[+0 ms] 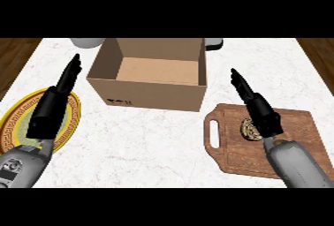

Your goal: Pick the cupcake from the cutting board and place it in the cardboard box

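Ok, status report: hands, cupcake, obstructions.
Both hands open, left over plate, right above cupcake. Cupcake on board, ungrasped. Box open, nothing blocking.

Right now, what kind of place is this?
Likely a kitchen counter: white marble top edged by dark wood, a wooden cutting board carrying a cupcake, and an ornate plate beside an open cardboard box.

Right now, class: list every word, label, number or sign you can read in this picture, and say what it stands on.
No text can be read.
Box: small dark marks low on its front wall, too small to read.
Plate: a gold rim pattern, no letters.
Board, cupcake, left hand, right hand: nothing printed.
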You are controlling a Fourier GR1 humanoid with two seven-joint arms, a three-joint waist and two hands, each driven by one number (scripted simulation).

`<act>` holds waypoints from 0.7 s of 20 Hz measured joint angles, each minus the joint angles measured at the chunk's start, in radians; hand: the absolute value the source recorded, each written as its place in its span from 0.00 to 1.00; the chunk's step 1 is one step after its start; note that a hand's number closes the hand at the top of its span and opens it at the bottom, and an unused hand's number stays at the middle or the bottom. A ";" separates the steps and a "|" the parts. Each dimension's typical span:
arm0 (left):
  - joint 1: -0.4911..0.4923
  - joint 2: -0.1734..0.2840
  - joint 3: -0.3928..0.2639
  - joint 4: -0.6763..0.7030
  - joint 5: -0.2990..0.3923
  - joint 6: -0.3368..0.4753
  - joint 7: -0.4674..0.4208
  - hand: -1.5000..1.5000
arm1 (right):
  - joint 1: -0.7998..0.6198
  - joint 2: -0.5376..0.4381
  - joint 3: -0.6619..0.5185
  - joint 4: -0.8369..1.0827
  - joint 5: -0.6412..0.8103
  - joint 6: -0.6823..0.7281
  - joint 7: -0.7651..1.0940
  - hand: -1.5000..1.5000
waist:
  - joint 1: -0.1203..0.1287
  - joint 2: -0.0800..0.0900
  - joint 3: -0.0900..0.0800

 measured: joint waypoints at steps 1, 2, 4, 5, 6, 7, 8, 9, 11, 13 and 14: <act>0.010 0.006 0.008 -0.012 -0.004 0.003 0.005 0.50 | 0.012 -0.006 -0.004 -0.007 -0.011 0.022 -0.015 0.00 | 0.004 0.011 -0.001; 0.017 0.017 0.023 -0.008 -0.004 0.005 0.012 0.50 | 0.010 -0.017 -0.011 -0.009 -0.033 0.064 -0.024 0.00 | 0.008 0.021 -0.001; 0.043 0.036 0.049 0.023 -0.012 0.022 0.028 0.50 | 0.020 -0.049 -0.020 -0.006 -0.094 0.179 -0.058 0.00 | 0.019 0.036 -0.001; 0.060 0.045 0.061 0.044 -0.018 0.033 0.035 0.50 | 0.022 -0.064 -0.023 -0.004 -0.128 0.243 -0.072 0.00 | 0.027 0.044 0.000; 0.080 0.059 0.078 0.067 -0.021 0.041 0.044 0.50 | 0.029 -0.080 -0.024 -0.005 -0.161 0.307 -0.087 0.00 | 0.034 0.049 0.000; 0.091 0.061 0.079 0.080 -0.020 0.042 0.053 0.50 | -0.002 -0.128 -0.013 -0.026 -0.106 0.322 -0.114 0.00 | 0.043 0.042 -0.004; 0.104 0.063 0.081 0.094 -0.019 0.043 0.063 0.50 | -0.025 -0.179 0.002 -0.043 -0.044 0.337 -0.145 0.00 | 0.048 0.040 -0.006; 0.115 0.065 0.085 0.107 -0.019 0.045 0.070 0.50 | -0.031 -0.223 0.020 -0.050 0.013 0.354 -0.188 0.00 | 0.050 0.044 -0.006; 0.130 0.075 0.102 0.136 -0.014 0.047 0.083 0.50 | -0.005 -0.286 0.040 -0.012 0.068 0.413 -0.312 0.00 | 0.048 0.056 -0.002; 0.140 0.077 0.114 0.156 -0.008 0.046 0.087 0.50 | 0.022 -0.310 0.024 0.061 0.035 0.495 -0.435 0.00 | 0.048 0.066 0.000; 0.149 0.079 0.117 0.161 -0.006 0.045 0.084 0.50 | 0.033 -0.321 0.013 0.094 0.014 0.541 -0.496 0.00 | 0.049 0.069 0.001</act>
